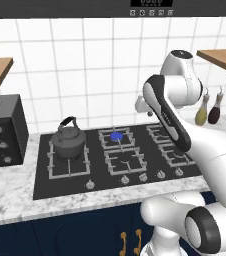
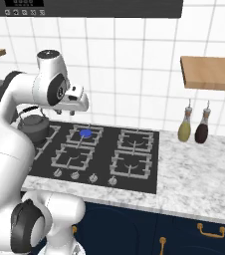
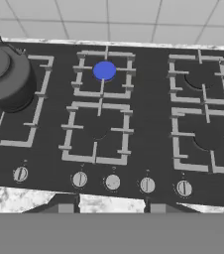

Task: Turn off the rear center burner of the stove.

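Observation:
The stove is a black glass cooktop with five grey grates. Its rear center burner shows a bright-blue disc at its centre. A row of small silver knobs runs along the front edge. My gripper hovers high above the cooktop, over the front edge in the hand view. It is open, fingertips wide apart, with nothing between them.
A dark kettle sits on the left grate. A toaster oven stands left of the stove. Two bottles stand on the marble counter at the right, under a wooden shelf.

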